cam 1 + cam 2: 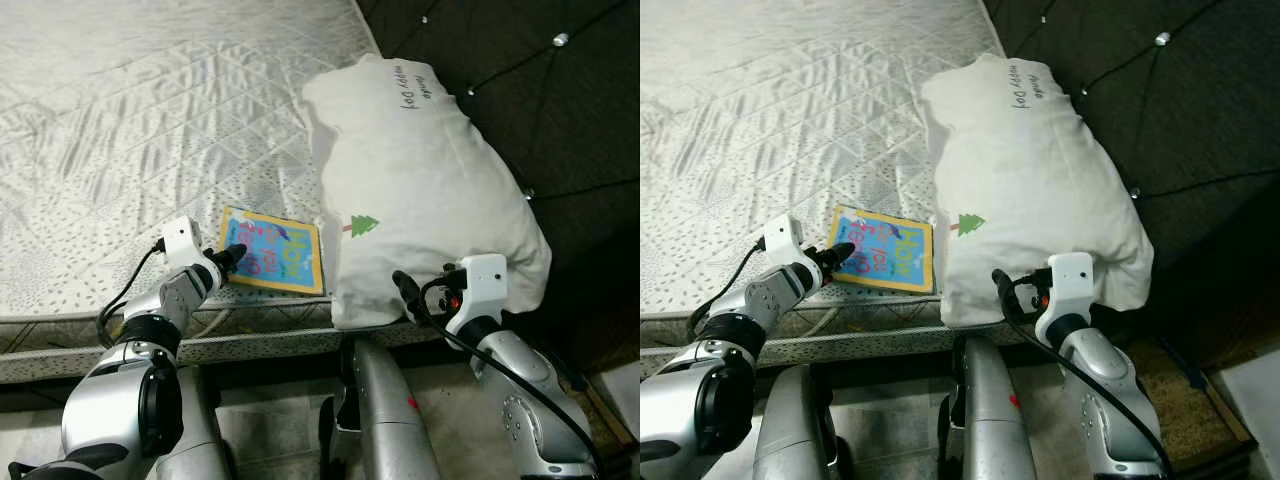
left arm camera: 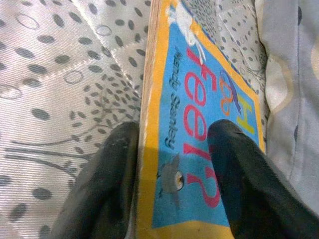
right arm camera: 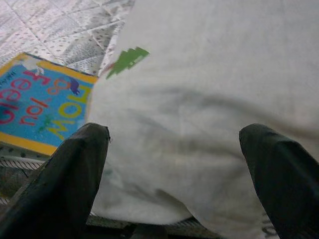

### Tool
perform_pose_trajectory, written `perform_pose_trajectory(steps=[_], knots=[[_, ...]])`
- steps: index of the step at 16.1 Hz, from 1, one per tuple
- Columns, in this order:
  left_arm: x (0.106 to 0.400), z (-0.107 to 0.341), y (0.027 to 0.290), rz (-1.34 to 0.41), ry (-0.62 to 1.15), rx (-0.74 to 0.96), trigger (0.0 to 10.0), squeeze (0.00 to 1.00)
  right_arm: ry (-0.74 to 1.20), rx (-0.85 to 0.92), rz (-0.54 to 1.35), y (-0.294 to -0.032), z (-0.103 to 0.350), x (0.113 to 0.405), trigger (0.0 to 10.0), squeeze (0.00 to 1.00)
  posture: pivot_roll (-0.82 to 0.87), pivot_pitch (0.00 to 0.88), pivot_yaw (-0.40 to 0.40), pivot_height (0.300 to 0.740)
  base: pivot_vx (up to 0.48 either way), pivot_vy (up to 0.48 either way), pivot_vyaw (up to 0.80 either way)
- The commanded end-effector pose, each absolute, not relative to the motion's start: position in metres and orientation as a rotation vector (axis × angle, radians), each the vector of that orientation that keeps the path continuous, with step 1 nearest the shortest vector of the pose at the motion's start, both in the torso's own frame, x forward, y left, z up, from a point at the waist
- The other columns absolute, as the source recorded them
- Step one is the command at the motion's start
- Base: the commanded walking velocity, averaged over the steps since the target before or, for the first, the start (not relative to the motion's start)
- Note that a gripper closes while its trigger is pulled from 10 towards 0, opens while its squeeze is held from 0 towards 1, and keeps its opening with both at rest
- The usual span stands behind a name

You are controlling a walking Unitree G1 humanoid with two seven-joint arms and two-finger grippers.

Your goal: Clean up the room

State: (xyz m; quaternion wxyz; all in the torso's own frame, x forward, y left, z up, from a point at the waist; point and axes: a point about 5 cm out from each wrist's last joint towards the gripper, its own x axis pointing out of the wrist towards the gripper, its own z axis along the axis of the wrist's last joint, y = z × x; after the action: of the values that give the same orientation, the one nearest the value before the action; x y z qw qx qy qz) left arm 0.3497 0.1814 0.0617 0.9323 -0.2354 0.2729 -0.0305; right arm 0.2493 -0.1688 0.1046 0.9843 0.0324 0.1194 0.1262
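The left gripper (image 1: 233,254) has its two black fingers (image 2: 107,191) on either side of one edge of a book (image 1: 273,251), pinching it. One finger is on the blue cover and the other is under the book. The book is blue with a yellow border (big pink and yellow letters on the front). It lies tilted on the mattress (image 1: 130,120), close to the near edge.

Just past the book, on the side away from the left gripper, sits a big white pillow (image 1: 420,190) with a little green tree on it.

The right gripper (image 3: 179,174) is open wide, with the pillow's near end right in front of its spread fingers.
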Motion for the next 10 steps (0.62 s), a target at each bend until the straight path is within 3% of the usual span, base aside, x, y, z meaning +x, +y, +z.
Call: perform_pose_trajectory(steps=[1, 10], knots=[[0.3523, 0.064, 0.1762, -0.083, 0.558, -0.461, 10.0, 1.0, 0.221, 0.054, 0.246, -0.1715, 0.1087, 0.2508, 10.0, 0.0, -0.13, 0.096, -0.115, 0.552, 0.0, 0.0, 0.0], [0.3502, 0.061, 0.1789, -0.068, 0.54, -0.382, 10.0, 1.0, 0.18, 0.061, 0.236, -0.1646, 0.1116, 0.2606, 10.0, 0.0, -0.1, 0.073, -0.104, 0.552, 0.0, 0.0, 0.0]])
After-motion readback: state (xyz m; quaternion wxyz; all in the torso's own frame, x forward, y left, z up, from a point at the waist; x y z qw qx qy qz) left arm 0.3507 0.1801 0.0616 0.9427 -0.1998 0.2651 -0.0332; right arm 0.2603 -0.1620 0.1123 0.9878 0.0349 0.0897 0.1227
